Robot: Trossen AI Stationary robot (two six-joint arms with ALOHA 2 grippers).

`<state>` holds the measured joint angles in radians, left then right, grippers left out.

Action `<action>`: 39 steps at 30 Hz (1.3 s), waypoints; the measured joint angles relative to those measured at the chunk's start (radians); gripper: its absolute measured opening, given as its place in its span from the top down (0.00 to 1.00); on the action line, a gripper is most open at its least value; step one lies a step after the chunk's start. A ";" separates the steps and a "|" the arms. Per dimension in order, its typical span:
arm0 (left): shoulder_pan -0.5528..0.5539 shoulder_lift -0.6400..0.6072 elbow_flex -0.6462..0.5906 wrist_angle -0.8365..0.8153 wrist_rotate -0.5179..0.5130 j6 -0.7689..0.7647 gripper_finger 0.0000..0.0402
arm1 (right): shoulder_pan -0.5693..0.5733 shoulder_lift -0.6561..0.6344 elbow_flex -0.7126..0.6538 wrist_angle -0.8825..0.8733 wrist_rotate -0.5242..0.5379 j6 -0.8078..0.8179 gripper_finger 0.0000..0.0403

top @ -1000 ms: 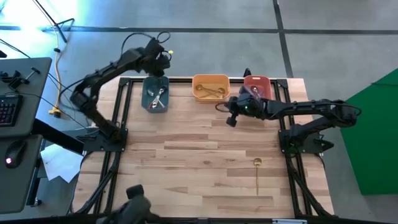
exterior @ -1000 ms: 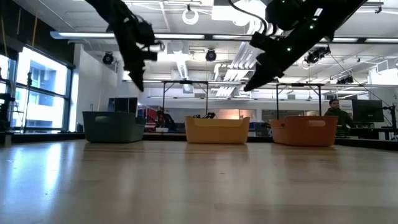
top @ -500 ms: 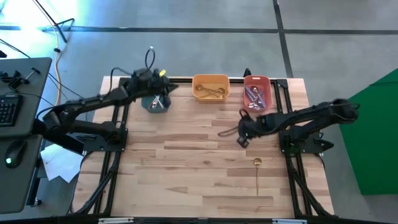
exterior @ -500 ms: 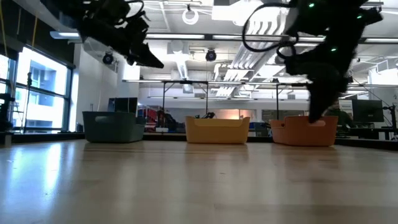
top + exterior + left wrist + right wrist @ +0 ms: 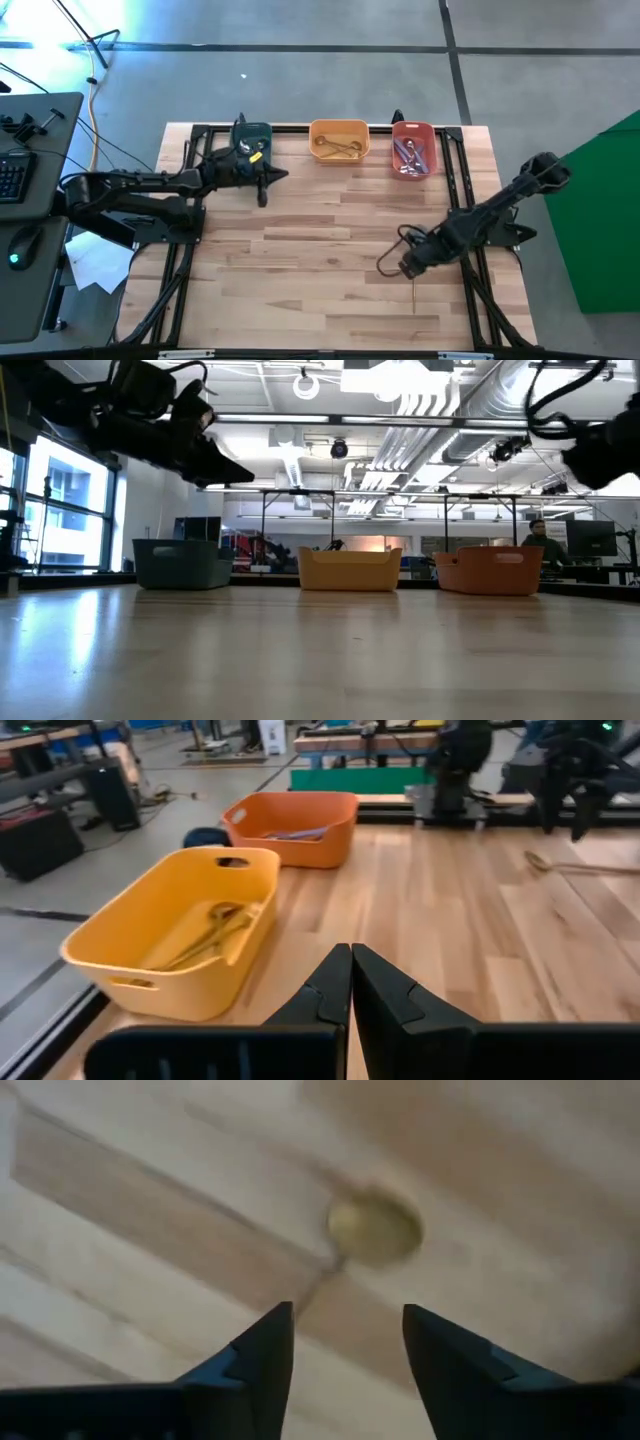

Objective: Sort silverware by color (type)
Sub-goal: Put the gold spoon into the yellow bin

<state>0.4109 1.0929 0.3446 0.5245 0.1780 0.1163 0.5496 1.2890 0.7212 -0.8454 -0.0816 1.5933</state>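
- Fingers of my right gripper (image 5: 342, 1355) stand apart, pointed down at the table (image 5: 300, 250), because I judge the next step to be a pick.
- Just ahead of those tips lies the gold spoon (image 5: 368, 1232), flat on the wood; its round bowl is farthest from me and its thin handle runs back past my fingers. From above, its handle (image 5: 413, 285) shows just beyond my right gripper (image 5: 410, 268).
- It looks like the last piece left loose on the table, which is why I am over it.
- Well away from me, at the far edge, sit the bins: the red bin (image 5: 413, 150), then the orange bin (image 5: 338, 140) with gold pieces already in it, so that is where this spoon should go.
- My left gripper (image 5: 350, 982) waits with fingers pressed together and empty, just in front of the teal bin (image 5: 250, 135), clear of my right arm's path.
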 joint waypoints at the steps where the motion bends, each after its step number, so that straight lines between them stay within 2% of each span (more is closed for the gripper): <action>1: -0.011 0.000 -0.004 0.000 0.000 0.007 0.99 | 0.024 0.004 0.000 0.001 -0.004 0.052 0.56; 4: -0.043 0.000 -0.010 -0.006 0.000 0.028 0.99 | 0.071 0.032 0.000 0.001 -0.003 0.176 0.59; 8: -0.076 0.000 -0.012 -0.005 -0.001 0.043 0.99 | 0.081 0.096 -0.001 0.028 -0.001 0.227 0.66; 14: -0.102 0.000 -0.013 -0.024 -0.004 0.051 0.99 | 0.046 0.208 -0.001 0.120 -0.005 0.173 0.75; 19: -0.106 0.000 -0.013 -0.050 -0.006 0.052 0.99 | 0.000 0.275 0.006 0.131 -0.052 0.051 0.80; 25: -0.106 0.000 -0.013 -0.059 -0.013 0.052 0.99 | -0.045 0.284 0.048 0.085 -0.033 -0.153 0.97; 30: -0.106 0.000 -0.013 -0.054 -0.013 0.066 0.99 | -0.127 0.287 0.122 -0.016 0.219 -0.400 0.99; 34: -0.105 0.000 -0.013 -0.049 -0.013 0.069 0.99 | -0.266 0.287 0.196 -0.046 0.313 -0.664 0.99; 39: -0.105 0.000 -0.013 -0.048 -0.013 0.069 0.99 | -0.477 0.287 0.372 -0.024 0.454 -1.100 1.00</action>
<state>0.3058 1.0931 0.3321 0.4763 0.1652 0.1858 0.0723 1.5759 1.0928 -0.8689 0.3727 0.4932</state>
